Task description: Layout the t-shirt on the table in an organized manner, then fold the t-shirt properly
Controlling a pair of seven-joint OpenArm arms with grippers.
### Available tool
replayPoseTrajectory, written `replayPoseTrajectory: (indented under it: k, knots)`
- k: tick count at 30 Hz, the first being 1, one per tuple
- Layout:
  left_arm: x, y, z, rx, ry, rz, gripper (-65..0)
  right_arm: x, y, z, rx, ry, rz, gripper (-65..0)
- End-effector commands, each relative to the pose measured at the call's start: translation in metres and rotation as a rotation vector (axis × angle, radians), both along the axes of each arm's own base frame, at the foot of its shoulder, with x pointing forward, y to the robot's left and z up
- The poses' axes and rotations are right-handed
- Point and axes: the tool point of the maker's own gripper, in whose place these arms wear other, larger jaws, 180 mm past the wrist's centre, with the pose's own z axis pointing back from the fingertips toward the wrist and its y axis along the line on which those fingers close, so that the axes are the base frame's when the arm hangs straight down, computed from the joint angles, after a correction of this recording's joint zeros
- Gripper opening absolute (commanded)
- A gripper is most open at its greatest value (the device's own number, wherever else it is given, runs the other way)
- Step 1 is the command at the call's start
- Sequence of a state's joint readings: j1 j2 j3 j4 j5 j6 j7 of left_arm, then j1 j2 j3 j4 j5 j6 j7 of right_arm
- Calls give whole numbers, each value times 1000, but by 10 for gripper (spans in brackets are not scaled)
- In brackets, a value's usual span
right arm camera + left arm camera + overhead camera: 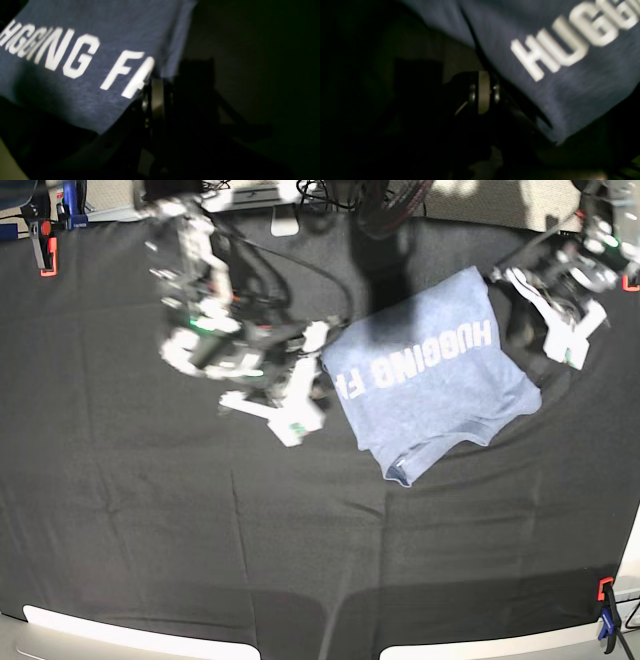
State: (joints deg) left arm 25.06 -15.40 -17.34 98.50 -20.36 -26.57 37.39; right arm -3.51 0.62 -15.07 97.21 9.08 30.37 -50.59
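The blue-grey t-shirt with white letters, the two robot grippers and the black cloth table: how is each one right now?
Blue-grey cotton t-shirt with white block lettering: partly folded, lettering facing up, held at two opposite edges, sleeves bunched at the near edge.
Left gripper: shut on the t-shirt's edge beside the "H".
Right gripper: shut on the t-shirt's edge beside the "F".
Black cloth table: wrinkled, clipped at its edges, shirt over its far middle.

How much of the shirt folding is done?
Some of it. The t-shirt is already folded narrower. The right gripper and left gripper each pinch an edge of it above the table. Still left: the last folds and laying it down tidy.
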Motion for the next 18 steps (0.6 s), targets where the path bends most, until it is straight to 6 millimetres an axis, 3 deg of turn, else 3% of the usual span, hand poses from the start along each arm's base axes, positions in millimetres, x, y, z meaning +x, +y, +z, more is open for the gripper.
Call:
replayPoseTrajectory:
  k: [1,6,9,13,18]
  knots:
    - [6,2,7,-7,-35,2,-650,-3,11,6,22,-11,30,-650]
    - [2,1,2,-13,-17,-19,-650,-48,33,-10,-4,44,115,-650]
    - [0,-2,1,-14,-11,-36,-650,-63,32,-14,-7,61,89,-650]
    - [-3,2,0,2,8,-48,-650,-55,7,-12,-114,-3,11,-650]
    - [-13,9,-4,35,63,-115,-650,-38,-37,16,-192,-89,-106,-650]
